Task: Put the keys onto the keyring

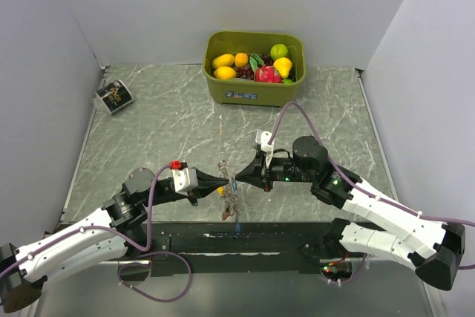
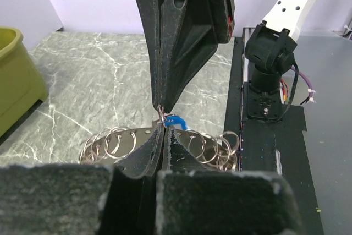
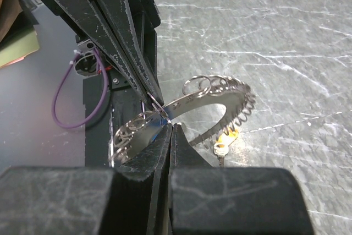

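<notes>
The keyring is a curved metal band with several small split rings, held well above the table between both grippers. My left gripper is shut, its tips pinching a small ring at the band's edge. My right gripper is shut on a small ring, tip to tip with the left. A blue-headed key shows just behind the tips. A yellow-headed key hangs under the band. Other keys are hidden.
A green bin of toy fruit stands at the back centre. A small printed card lies at the back left. A black strip runs along the near edge between the arm bases. White walls close in on both sides.
</notes>
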Available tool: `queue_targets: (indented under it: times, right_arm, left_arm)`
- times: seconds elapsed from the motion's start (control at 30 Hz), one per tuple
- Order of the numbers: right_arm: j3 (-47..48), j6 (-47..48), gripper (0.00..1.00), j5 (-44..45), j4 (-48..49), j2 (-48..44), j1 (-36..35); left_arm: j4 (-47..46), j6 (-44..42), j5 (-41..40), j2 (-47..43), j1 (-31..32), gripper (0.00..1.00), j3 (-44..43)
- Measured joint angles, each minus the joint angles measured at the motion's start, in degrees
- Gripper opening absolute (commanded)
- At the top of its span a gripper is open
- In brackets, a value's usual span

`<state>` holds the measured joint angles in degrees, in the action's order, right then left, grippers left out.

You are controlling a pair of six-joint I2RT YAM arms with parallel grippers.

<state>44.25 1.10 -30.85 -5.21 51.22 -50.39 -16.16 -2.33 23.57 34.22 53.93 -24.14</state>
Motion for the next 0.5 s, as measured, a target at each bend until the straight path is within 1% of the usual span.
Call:
queue_targets:
  times: [0.2,0.23,0.3,0.33,0.4,0.43,0.5]
  right_arm:
    - [0.00,0.02,0.00,-0.07,-0.02,0.00,0.00]
    - [0.00,0.02,0.08,-0.13,0.00,0.00,0.00]
    - [0.00,-0.02,0.20,-0.28,0.04,0.00,-0.02]
    - [0.00,0.04,0.31,-0.31,0.07,0.00,-0.07]
    - [-0.02,0.11,0.43,0.26,-0.02,-0.24,-0.09]
    - [-0.07,0.20,0.53,0.72,0.00,-0.50,-0.09]
    - [-0.39,0.52,0.61,1.55,0.17,-1.66,-0.07]
  left_arm:
    - [-0.72,0.00,0.04,-0.04,0.00,0.01,0.48]
    - [-0.74,0.00,0.04,-0.13,0.00,0.01,0.52]
    - [-1.01,0.02,0.04,-0.57,0.00,0.01,0.81]
    - [-1.33,0.02,0.09,-0.79,0.02,0.01,1.07]
    - [-1.66,0.09,0.57,-1.20,0.04,0.01,1.42]
    - [-1.66,0.11,0.72,-1.42,0.07,0.01,1.42]
    - [-2.05,0.17,1.07,-1.51,0.07,0.01,1.42]
